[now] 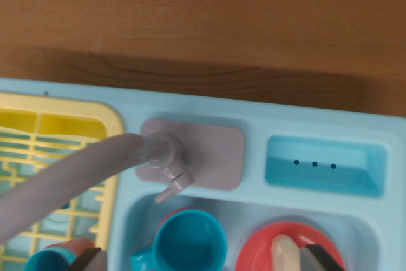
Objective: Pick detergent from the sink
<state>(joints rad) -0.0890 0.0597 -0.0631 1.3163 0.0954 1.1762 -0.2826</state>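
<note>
Above a light blue toy sink unit [190,109] set on a brown wooden surface [203,17], the wrist camera looks straight down. The landmark is the grey faucet [166,157] on its grey base plate near the middle of the picture. Its long spout sweeps away toward the wrist view's lower left, blurred because it is close to the lens.

Below the faucet lies the basin. In it sit a teal cup [189,244], just under the faucet's small lever, and to that cup's right a red bowl [279,249] holding something cream-coloured [285,255] that is cut off by the frame edge. Whether that cream piece is the detergent cannot be told; no clear detergent bottle shows.

Left of the faucet is a yellow dish rack [60,131], partly hidden under the spout. Right of the faucet is a shallow blue soap recess [325,166] with three dark dots.

Only two dark tips of the gripper [203,261] peek in at the bottom edge, well apart from each other, so it looks spread wide with nothing between the tips.

Judging by this, nothing has been picked yet: locating, reaching and grasping all remain. The spout, cup and bowl crowd the basin and may obstruct the descent.
</note>
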